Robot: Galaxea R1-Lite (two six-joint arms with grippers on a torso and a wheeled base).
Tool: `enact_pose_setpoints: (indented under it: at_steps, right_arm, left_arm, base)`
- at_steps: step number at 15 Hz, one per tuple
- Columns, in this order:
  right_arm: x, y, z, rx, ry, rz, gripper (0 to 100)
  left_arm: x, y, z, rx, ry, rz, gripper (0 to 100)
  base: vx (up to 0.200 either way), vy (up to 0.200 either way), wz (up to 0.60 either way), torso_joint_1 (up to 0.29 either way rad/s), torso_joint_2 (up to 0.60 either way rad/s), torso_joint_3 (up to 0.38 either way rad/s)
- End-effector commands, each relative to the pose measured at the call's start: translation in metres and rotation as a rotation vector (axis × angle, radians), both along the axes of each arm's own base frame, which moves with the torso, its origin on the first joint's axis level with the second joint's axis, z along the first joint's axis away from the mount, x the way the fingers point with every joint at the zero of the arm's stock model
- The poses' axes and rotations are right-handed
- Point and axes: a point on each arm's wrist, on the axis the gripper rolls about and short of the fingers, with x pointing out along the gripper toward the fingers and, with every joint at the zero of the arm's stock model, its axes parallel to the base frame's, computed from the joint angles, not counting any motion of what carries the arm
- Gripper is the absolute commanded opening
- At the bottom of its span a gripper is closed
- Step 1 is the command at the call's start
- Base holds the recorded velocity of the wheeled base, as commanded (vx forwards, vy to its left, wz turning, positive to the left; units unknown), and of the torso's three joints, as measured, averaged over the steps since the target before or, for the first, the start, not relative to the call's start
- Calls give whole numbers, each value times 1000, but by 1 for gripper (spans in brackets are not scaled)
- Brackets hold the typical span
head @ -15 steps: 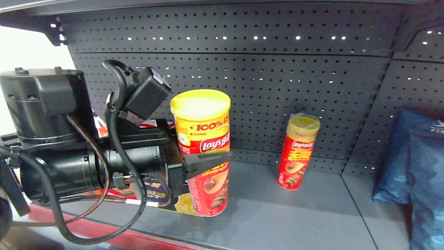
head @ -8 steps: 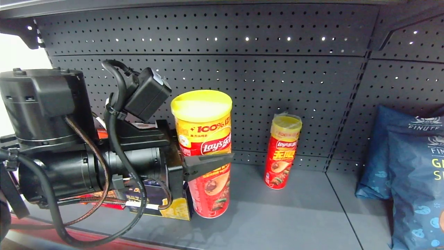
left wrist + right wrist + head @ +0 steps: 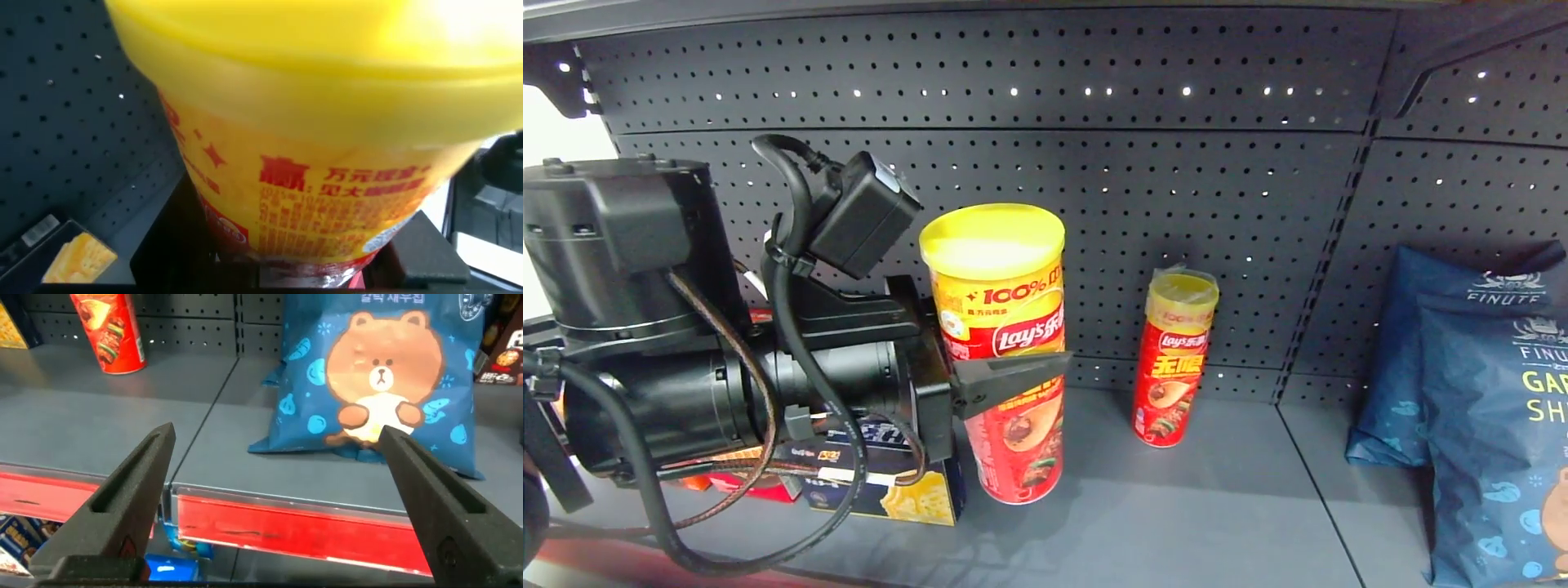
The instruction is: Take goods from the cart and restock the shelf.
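A tall red chips can with a yellow lid stands upright at the left of the dark shelf, its base at or just above the shelf floor. My left gripper is shut on its middle, one black finger crossing the front. From the left wrist the can looms close between the jaws of the left gripper. A second, slimmer can of the same kind stands by the pegboard back wall; it is also in the right wrist view. My right gripper hangs open before the shelf edge.
Snack boxes lie under my left arm at the shelf's left. Blue snack bags lean at the right, one with a bear print. A red price strip runs along the shelf front. Bare shelf floor lies between the cans and the bags.
The head camera has swung right, bringing more of the blue bags into view. The gap between the held can and the slimmer can has narrowed. The grip on the can is unchanged.
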Motion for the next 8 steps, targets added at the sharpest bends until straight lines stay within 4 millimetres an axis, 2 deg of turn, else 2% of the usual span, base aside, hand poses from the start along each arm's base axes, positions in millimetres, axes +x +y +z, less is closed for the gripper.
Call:
enact_pose_setpoints:
  at_steps: [1, 5, 8]
  right_arm:
    - [0, 0, 0, 0, 1, 0, 100]
    - [0, 0, 0, 0, 0, 0, 100]
    - [0, 0, 0, 0, 1, 0, 100]
  left_arm:
    - [0, 0, 0, 1, 1, 1, 0]
    - [1, 1, -1, 1, 2, 7, 0]
    - [1, 1, -1, 2, 2, 9, 0]
  base:
    - [0, 0, 0, 0, 0, 0]
    - [0, 0, -600, 0, 0, 1]
    - [0, 0, 0, 0, 0, 0]
